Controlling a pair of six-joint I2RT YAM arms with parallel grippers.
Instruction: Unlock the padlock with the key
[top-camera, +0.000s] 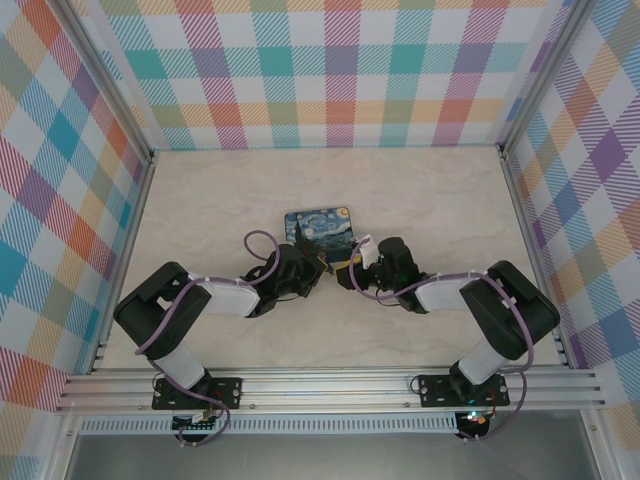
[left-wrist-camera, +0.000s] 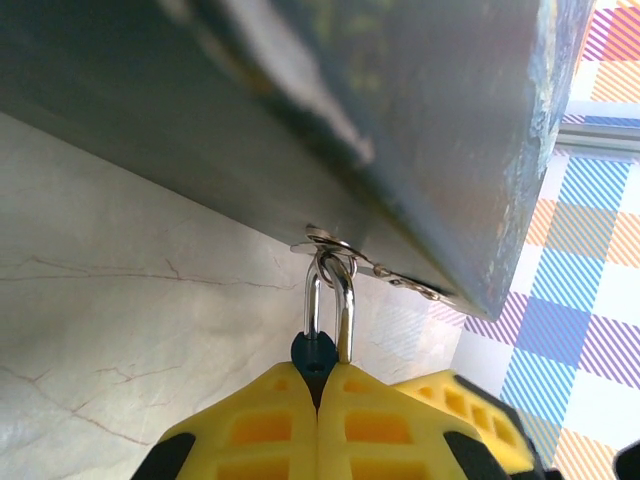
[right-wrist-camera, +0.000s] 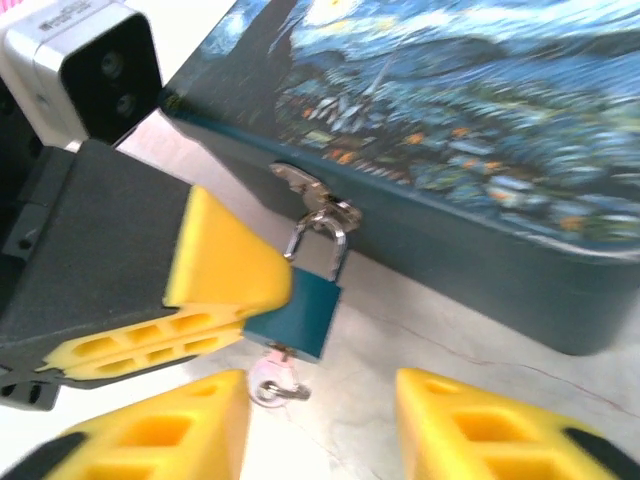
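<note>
Jaws of left gripper (left-wrist-camera: 318, 378) were clamped on padlock (right-wrist-camera: 297, 318), which hung by its shackle from the hasp (right-wrist-camera: 312, 192) of the tin (right-wrist-camera: 480, 130). Jaws of right gripper (right-wrist-camera: 320, 425) stood apart just below the key (right-wrist-camera: 276, 384), apparently seated in padlock's underside. Best bet: pinch key head squarely, twist gently, left gripper bracing. Tin shut, contents hidden.

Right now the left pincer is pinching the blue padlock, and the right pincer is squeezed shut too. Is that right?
Not quite. The left pincer is pinching the blue padlock, but the right pincer is not squeezed shut. It is open. The right wrist view shows it spread wide just below the padlock.
</note>
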